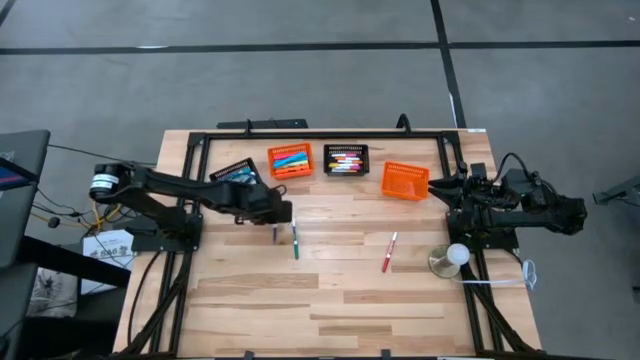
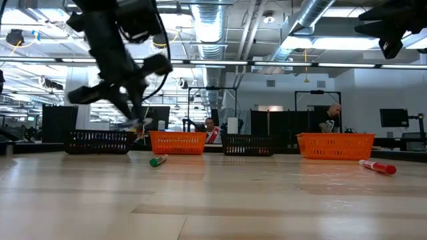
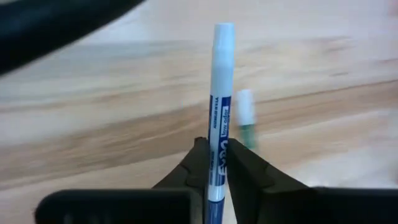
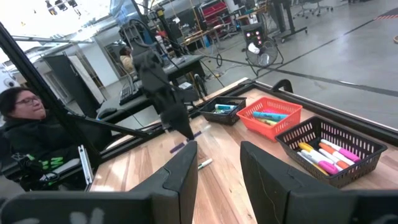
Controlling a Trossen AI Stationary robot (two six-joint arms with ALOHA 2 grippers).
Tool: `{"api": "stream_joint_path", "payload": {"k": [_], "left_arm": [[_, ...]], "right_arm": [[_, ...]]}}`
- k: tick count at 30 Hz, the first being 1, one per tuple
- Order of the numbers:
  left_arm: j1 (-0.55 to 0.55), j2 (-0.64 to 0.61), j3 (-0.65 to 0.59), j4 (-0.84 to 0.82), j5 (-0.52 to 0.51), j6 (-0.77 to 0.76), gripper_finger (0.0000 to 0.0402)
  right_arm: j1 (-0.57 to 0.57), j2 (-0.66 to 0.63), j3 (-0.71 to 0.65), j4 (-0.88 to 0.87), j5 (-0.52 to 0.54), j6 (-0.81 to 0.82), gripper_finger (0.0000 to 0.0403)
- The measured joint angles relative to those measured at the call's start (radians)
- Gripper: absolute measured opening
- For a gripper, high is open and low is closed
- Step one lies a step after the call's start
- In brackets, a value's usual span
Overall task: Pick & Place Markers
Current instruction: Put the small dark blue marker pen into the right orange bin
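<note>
Held marker: the blue marker sits between the jaws of the left gripper, which are closed on its lower part; most of the barrel and the pale cap stand out to one side of the jaws.
Long axis: the marker runs sideways through the jaws, across the direction of the fingers.
Height: in the low view the left gripper hangs a little above the tabletop, so I judge the marker is lifted.
Way to the baskets: in the high view the left gripper is on the left half, and the four mesh baskets stand in a row on the far side; the black basket and the orange basket are the closest, just beyond it.
Loose markers: a green marker lies just to the right of the left gripper, and a red marker lies farther right, nearer to the right arm.
Right gripper: it waits at the right edge, jaws partly apart, holding nothing.
</note>
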Motion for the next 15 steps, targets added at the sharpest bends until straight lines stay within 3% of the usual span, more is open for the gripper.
{"api": "stream_joint_path", "payload": {"k": [8,15], "left_arm": [[0.000,-0.041,0.001,0.348,-0.096,0.090,0.0034],[0.021,-0.041,0.002,0.586,-0.132,0.142,0.0038]], "right_arm": [[0.000,0.000,0.000,0.000,0.000,0.004,0.0111],[0.000,0.003,-0.017,0.008,-0.002,0.121,0.0111]]}}
